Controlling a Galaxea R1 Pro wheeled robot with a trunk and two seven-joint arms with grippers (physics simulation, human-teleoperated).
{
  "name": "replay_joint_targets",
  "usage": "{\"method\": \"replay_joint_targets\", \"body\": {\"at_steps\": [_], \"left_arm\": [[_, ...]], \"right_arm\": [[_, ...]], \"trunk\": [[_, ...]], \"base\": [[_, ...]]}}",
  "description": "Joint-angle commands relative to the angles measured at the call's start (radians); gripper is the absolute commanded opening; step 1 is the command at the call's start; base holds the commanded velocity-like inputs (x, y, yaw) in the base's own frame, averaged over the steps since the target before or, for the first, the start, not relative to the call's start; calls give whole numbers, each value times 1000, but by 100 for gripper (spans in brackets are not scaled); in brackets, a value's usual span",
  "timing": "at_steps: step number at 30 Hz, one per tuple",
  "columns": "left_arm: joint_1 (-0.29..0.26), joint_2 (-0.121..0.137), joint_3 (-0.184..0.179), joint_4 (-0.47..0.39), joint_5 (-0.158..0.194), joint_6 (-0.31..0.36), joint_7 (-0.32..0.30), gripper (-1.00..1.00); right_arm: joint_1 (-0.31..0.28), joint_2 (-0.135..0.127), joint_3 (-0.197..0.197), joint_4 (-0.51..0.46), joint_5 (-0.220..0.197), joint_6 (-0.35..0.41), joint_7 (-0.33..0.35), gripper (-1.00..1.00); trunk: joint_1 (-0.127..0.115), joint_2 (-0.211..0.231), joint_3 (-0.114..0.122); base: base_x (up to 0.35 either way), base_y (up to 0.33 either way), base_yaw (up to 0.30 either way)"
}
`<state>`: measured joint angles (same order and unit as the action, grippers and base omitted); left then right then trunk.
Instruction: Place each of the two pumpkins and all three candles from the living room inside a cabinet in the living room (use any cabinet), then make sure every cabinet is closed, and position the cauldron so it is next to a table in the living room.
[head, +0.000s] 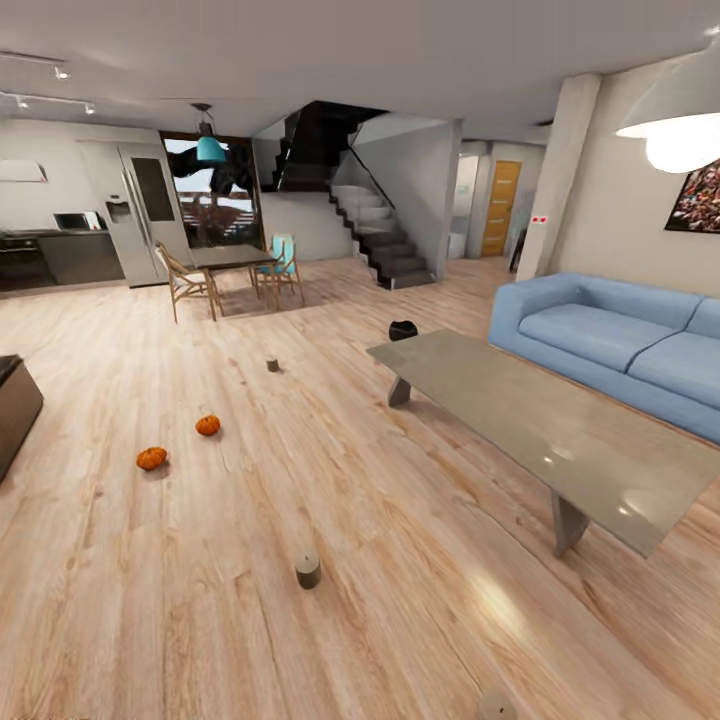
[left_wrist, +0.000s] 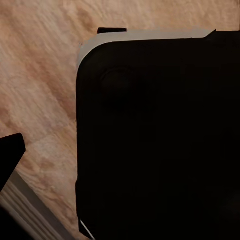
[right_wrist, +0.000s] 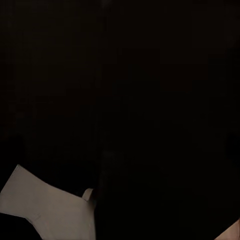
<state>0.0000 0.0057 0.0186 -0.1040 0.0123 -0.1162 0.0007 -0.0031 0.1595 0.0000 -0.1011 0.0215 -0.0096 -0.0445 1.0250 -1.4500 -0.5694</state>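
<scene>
Two orange pumpkins lie on the plank floor at the left, one (head: 207, 425) slightly farther off than the other (head: 151, 458). Three stubby candles stand on the floor: a far one (head: 272, 364), a middle one (head: 308, 570), and a near one (head: 495, 707) cut by the picture's lower edge. The black cauldron (head: 403, 330) sits on the floor just beyond the far end of the long grey table (head: 540, 430). A corner of the dark-brown cabinet (head: 15, 400) shows at the left edge. In the left wrist view a black robot part (left_wrist: 155, 135) hangs over the wood floor.
A blue sofa (head: 610, 340) runs behind the table on the right. Far back stand a dining table with chairs (head: 235, 265), a fridge (head: 150, 210) and a dark staircase (head: 385, 240). Open floor stretches between the cabinet and the table.
</scene>
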Motion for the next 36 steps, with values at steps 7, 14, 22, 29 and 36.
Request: {"method": "replay_joint_targets", "body": {"at_steps": [7,14,22,29,36], "left_arm": [[0,27,19,1,1,-9,0,100],[0,29,49,1,0,-16,0,100],[0,29,51,1,0,-19,1,100],[0,28,50,1,-1,-19,1,100],[0,28,50,1,-1,-19,1,100]], "right_arm": [[0,-3,0,-2,0,-11,1,100],[0,-1,1,-2,1,-29,1,100],[0,1,0,-2,0,-30,-1,100],[0,2,0,-2,0,-30,-2,100],[0,2,0,-2,0,-30,-2,100]], "trunk": [[0,0,-4],[0,0,-9],[0,0,-15],[0,0,-20],[0,0,-25]], "base": [[289,142,283],[278,179,277],[278,170,277],[320,32,277],[330,2,276]]}}
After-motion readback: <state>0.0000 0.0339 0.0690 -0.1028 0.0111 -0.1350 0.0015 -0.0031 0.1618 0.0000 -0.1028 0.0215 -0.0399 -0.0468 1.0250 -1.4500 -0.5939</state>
